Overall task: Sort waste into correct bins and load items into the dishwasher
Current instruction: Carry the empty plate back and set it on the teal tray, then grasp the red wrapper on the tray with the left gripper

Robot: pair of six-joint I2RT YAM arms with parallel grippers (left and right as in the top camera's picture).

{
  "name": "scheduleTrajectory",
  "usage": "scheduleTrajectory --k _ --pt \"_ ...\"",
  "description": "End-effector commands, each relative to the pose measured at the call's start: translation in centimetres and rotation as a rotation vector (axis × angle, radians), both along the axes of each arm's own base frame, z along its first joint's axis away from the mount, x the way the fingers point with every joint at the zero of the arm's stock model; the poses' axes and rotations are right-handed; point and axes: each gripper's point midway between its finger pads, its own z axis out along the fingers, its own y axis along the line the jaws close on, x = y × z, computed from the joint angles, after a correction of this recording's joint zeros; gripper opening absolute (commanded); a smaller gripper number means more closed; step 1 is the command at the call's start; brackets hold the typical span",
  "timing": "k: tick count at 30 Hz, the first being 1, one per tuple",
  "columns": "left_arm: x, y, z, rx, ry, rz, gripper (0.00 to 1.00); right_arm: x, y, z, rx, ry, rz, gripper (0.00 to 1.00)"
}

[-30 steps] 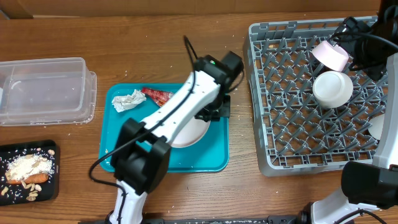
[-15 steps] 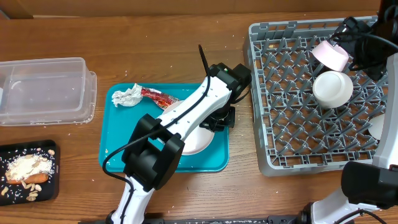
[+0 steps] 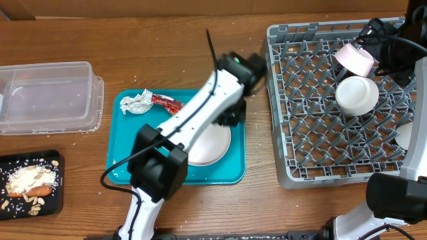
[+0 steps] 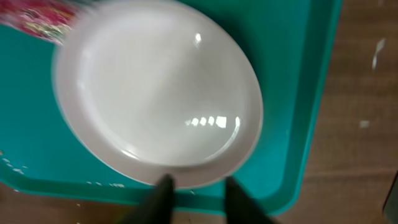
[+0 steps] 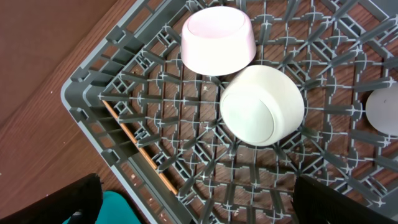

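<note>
A white plate (image 3: 212, 145) lies on the teal tray (image 3: 127, 153); it fills the left wrist view (image 4: 155, 93). My left gripper (image 3: 230, 117) hovers over the plate's far right edge. Its fingers (image 4: 199, 196) are apart and empty. Crumpled foil (image 3: 137, 102) and a red wrapper (image 3: 167, 103) lie at the tray's back. The grey dish rack (image 3: 287, 100) holds a pink cup (image 3: 355, 59) and an upturned white bowl (image 3: 357, 95). My right gripper (image 3: 383, 47) is wide open and empty above the rack (image 5: 205, 214).
A clear plastic container (image 3: 47, 97) stands at the left. A black tray with food scraps (image 3: 30, 183) sits at the front left. A white item (image 5: 382, 109) lies in the rack at the right. The left arm crosses the tray.
My left arm swung a little right, then back toward the far side, above the plate. The foil shifted slightly toward the back. The right arm has not moved.
</note>
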Motion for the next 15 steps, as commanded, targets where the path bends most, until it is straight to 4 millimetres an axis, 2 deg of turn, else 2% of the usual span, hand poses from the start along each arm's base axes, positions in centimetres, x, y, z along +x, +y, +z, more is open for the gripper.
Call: scheduleTrajectory --k 1,2,3,7,11,15 --pt "6.2 4.6 3.4 0.034 -0.193 0.121 0.67 0.0 -0.1 0.3 0.000 -0.012 -0.004 1.00" --pt "7.6 5.6 3.7 0.010 -0.218 0.164 0.79 0.0 -0.1 0.3 -0.001 -0.012 -0.004 1.00" --pt "8.4 6.4 3.7 -0.012 -0.229 0.197 0.82 0.0 -0.1 0.3 0.000 -0.012 -0.004 1.00" --pt "10.6 8.4 2.3 -0.188 -0.176 0.344 0.84 0.0 -0.1 0.3 -0.001 -0.012 -0.004 1.00" --pt "10.2 10.9 0.3 -0.206 -0.108 0.431 0.83 0.0 -0.1 0.3 0.000 -0.012 -0.004 1.00" --pt "9.4 11.4 -1.7 -0.183 -0.073 0.458 0.83 0.0 -0.1 0.3 -0.001 -0.012 -0.004 1.00"
